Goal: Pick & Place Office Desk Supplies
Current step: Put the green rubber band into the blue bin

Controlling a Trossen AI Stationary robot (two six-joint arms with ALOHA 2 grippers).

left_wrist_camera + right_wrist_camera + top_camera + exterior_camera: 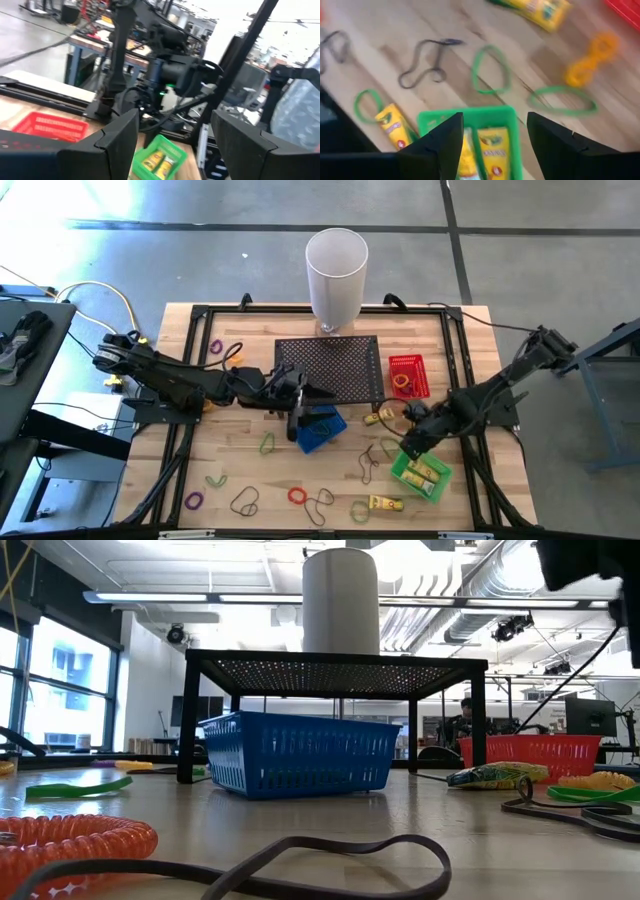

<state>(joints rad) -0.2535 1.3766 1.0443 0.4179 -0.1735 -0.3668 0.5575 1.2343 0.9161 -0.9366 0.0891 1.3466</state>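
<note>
Tall white cylinder (pixel 336 275) upright at the desk's (pixel 240 470) far edge, just behind the black mesh stand (pixel 328 368). Blue basket (pixel 320 430) at the stand's near side — red basket (pixel 408 374) beside it, green basket (pixel 421 474) nearer.

bands (pixel 298 496): coloured loops, flat, scattered | yellow packs (pixel 428 471): in green basket (pixel 405 471)

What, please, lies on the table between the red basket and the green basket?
In the high view, a yellow packet lies between the red basket and the green basket, just left of the right arm.

Wood-grain table (pixel 250 480), blk mesh stand (pixel 330 365)
</note>
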